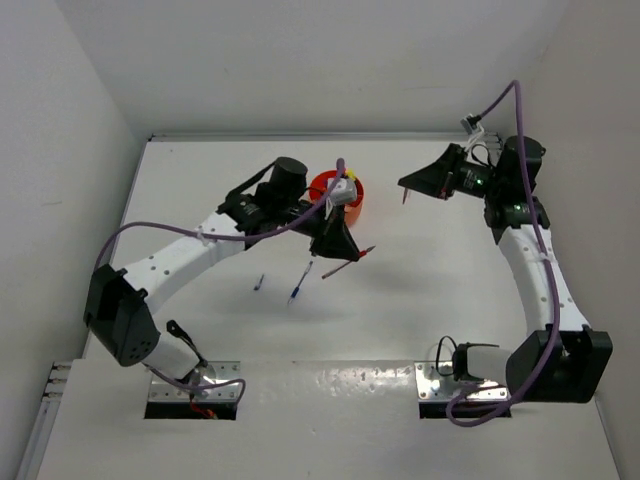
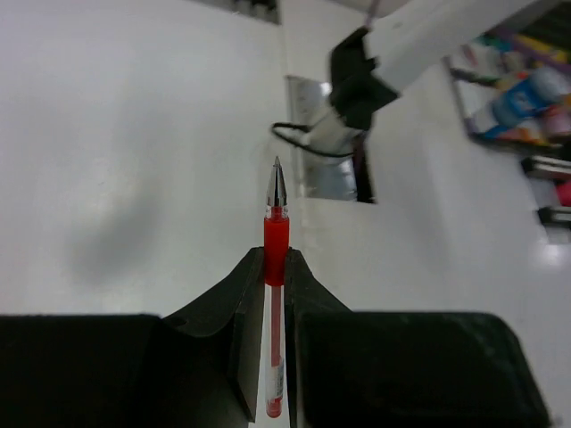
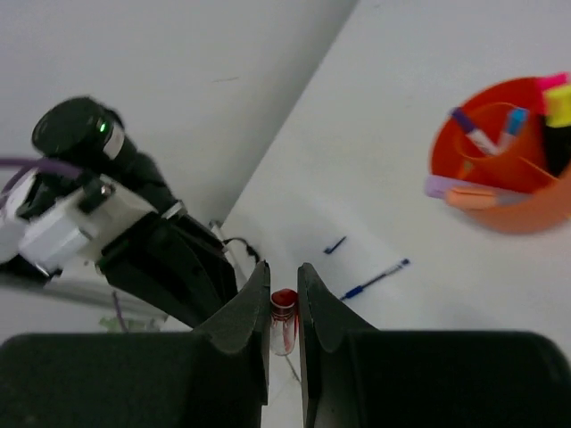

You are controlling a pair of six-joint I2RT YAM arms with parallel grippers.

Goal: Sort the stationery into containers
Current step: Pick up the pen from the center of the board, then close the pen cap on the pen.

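Note:
My left gripper (image 1: pixel 337 245) is shut on a thin red pen (image 1: pixel 352 262) and holds it above the table, just in front of the orange tub (image 1: pixel 352 207). In the left wrist view the uncapped red pen (image 2: pixel 276 241) sticks out between the jaws, tip forward. My right gripper (image 1: pixel 410 184) hovers right of the tub, shut on a small red pen cap (image 3: pixel 284 312). The tub (image 3: pixel 473 201) holds several markers and pens. A blue pen (image 1: pixel 300 283) and a small blue cap (image 1: pixel 259 283) lie on the table.
The white walls close in the table at the back and sides. The blue pen (image 3: pixel 375 279) and blue cap (image 3: pixel 335 245) lie left of the left gripper. Both arm bases are bolted at the near edge.

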